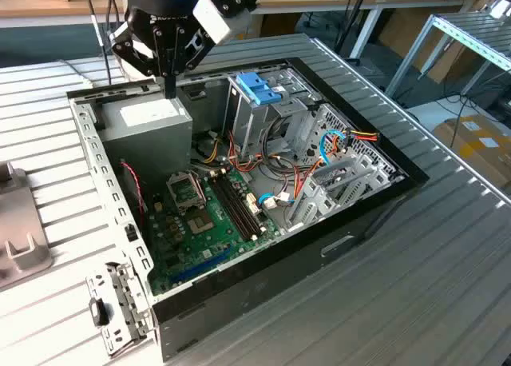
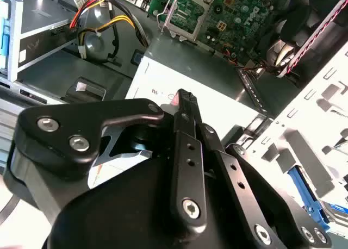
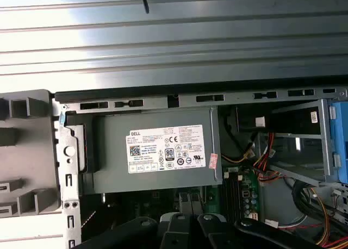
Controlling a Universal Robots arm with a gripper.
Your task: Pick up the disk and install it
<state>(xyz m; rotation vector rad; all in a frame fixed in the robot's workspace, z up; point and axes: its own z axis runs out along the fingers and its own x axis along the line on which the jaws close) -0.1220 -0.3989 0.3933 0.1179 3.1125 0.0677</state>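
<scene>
Exterior view: the end effector [image 1: 169, 93], jaws together and empty, hangs over the grey power supply [image 1: 148, 130] in the open case [image 1: 335, 246].

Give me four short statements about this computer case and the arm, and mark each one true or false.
1. The gripper hangs above the grey power-supply box. True.
2. The computer case has its side panel on. False: it lies open, with its insides on show.
3. A blue bracket sits atop the metal drive cage. True.
4. The motherboard is red. False: it is green.
</scene>
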